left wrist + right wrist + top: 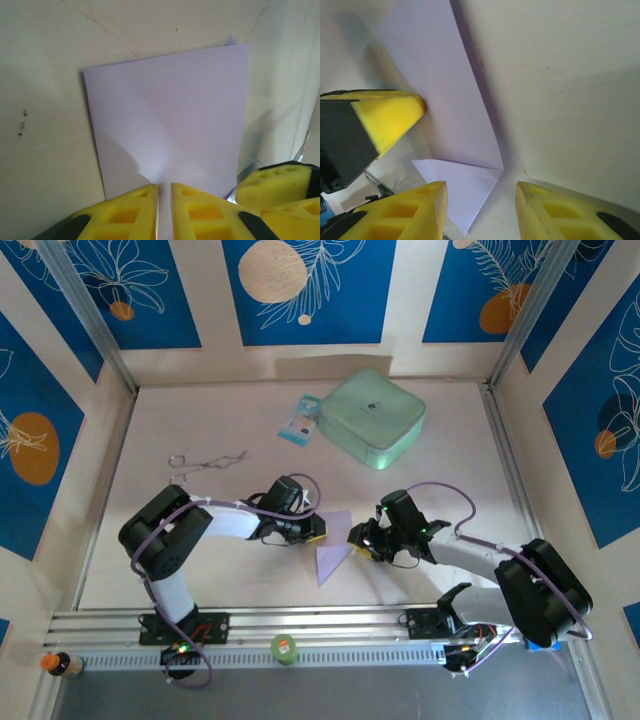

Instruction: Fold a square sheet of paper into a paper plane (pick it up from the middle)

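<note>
Left gripper (164, 189): closed to a narrow slit; we see it pinching the left edge of the paper (170, 115).
Right gripper (481, 187): open; we see a folded corner of the paper lying between its fingers (420, 212).
Paper position: on the table (200, 560), close to the near edge and about midway between the left and right edges, between the two grippers.
Paper form: folded; from above we read it as roughly a triangle pointing toward the near edge, with one flap doubled over at the right side.
Gripper spacing: both face each other across the paper, near one another.
Case (375, 417): toward the far edge, right of centre.
Packet (299, 420): just beside the case, on its left.
</note>
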